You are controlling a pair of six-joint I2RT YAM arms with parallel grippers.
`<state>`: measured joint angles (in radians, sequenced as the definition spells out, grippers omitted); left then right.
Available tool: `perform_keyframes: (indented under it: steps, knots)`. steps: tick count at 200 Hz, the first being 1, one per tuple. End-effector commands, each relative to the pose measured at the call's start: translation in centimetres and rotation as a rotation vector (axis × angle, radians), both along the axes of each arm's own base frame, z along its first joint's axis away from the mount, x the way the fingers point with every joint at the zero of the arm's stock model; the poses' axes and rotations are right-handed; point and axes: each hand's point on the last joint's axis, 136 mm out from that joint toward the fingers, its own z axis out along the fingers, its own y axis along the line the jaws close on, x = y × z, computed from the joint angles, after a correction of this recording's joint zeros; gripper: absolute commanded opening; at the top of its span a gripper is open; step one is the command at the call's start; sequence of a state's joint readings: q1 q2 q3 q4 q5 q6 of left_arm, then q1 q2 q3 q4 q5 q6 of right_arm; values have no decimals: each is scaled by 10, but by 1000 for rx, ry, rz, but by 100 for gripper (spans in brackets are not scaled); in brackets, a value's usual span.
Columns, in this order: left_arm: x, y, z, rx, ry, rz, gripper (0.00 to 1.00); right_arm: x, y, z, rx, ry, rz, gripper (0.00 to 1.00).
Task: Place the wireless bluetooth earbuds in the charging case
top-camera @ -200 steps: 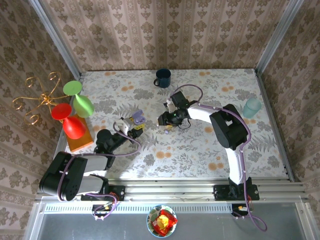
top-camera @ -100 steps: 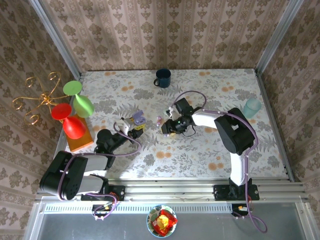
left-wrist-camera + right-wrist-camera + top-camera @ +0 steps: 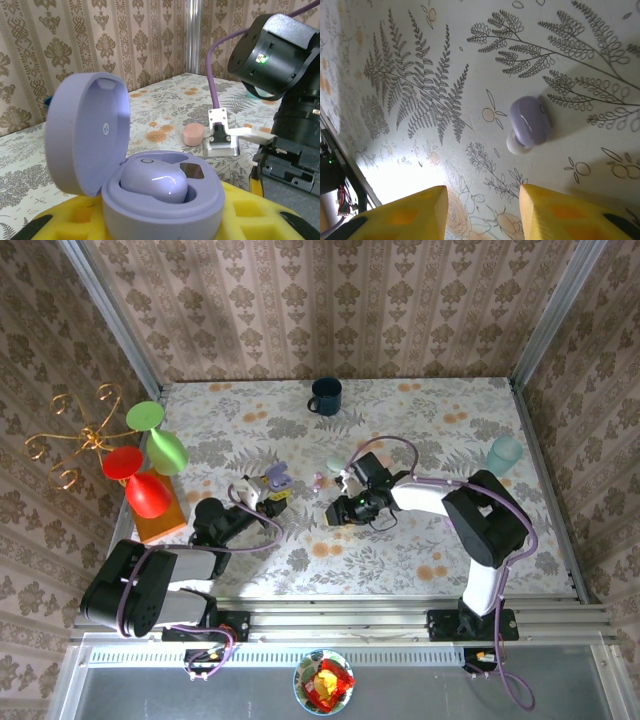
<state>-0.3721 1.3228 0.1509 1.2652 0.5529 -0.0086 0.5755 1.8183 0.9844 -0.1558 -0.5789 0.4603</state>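
1. Right arm (image 3: 470,515) is swinging toward the near edge of the floral table (image 3: 420,410); against the picture half a second back, its wrist is sitting lower and closer to the bases, and the ground behind it is coming into sight.
2. Right gripper (image 3: 482,207) is hanging over the table with its jaws standing open, nothing between the yellow fingertips (image 3: 415,207).
3. Left gripper (image 3: 264,494) is clamping the lilac charging case (image 3: 150,180) between its yellow pads, lid tipped back and the cavity facing up.
4. Pink round piece (image 3: 193,133) is lying on the table beyond the case, between the two grippers and apart from both.
5. Seated lilac earbud (image 3: 155,182) is filling one well of the case; the well beside it is standing empty.
6. Loose lilac earbud (image 3: 530,122) is lying on the table ahead of the right gripper's open jaws, beyond the fingertips and nearer the right-hand finger's line than the left. Its long axis is running diagonally in the wrist view, pale tip pointing down-left toward the gap.
7. Judgement: the right gripper is standing nearer this earbud, while the left is busy with the case. The pick is calling for a forward reach and a slight turn so the fingers close across the short axis.
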Motion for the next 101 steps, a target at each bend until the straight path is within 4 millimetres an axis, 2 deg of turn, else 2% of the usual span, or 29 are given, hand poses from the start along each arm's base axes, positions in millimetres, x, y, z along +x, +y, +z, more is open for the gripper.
perform_keyframes:
  steps: [1,58,101]
  knots:
    - [0,-1,10,-29,-15,-13,34,18,-3,15,25,-54,-45,43]
    - [-2,-2,10,-29,-17,-21,34,42,3,-5,25,-1,-45,42]
    - [-1,-3,10,-27,-17,-25,34,35,8,-16,39,55,-4,40]
